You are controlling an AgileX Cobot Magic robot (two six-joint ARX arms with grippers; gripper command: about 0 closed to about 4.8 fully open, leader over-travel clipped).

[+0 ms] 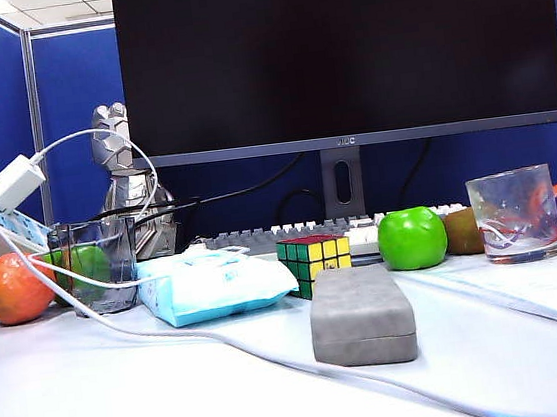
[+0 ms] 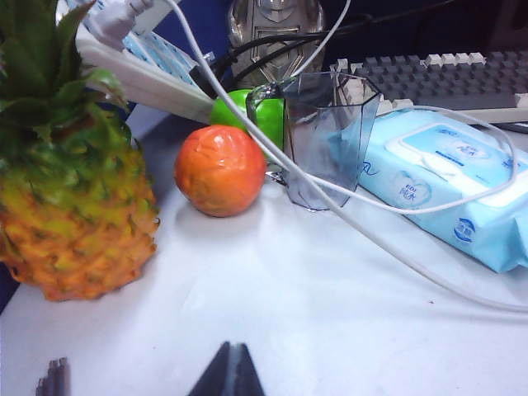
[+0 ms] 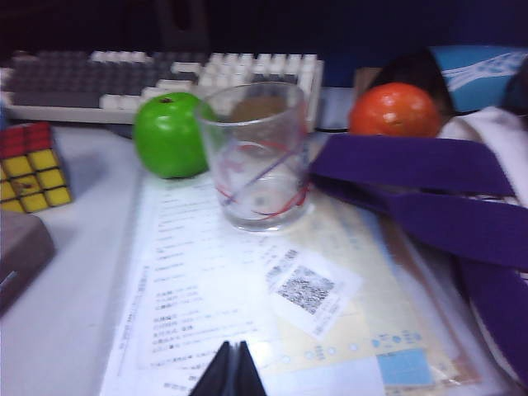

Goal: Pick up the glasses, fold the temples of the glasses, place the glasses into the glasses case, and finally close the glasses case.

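While the glasses case (image 1: 361,315) is lying closed on the white table (image 1: 98,390), we are keeping both claws pulled back and low over the tabletop, neither showing in the exterior view. Our left gripper (image 2: 229,373) is showing only its dark fingertips, nearly closed. Ahead of it and off to one side a pineapple (image 2: 70,173) is standing, and farther ahead an orange fruit (image 2: 220,170) is sitting just beside a smoky grey cup (image 2: 326,136). A white cable (image 2: 346,206) is trailing across the cup and over a light-blue tissue pack (image 2: 450,186) on the other side.

Our right gripper (image 3: 229,371) is likewise showing only its tips, closed together and empty, hovering over a printed paper sheet (image 3: 247,305). Straight ahead of it a clear drinking glass (image 3: 257,153) is standing on that sheet, with a green apple (image 3: 169,134) just beside it and a keyboard (image 3: 165,78) behind. Well off to one side we are catching a corner of the grey case, and near it a Rubik's cube (image 3: 31,169). On the opposite side a purple strap (image 3: 429,190) is lying across the paper.

We are not seeing the spectacles in any view.
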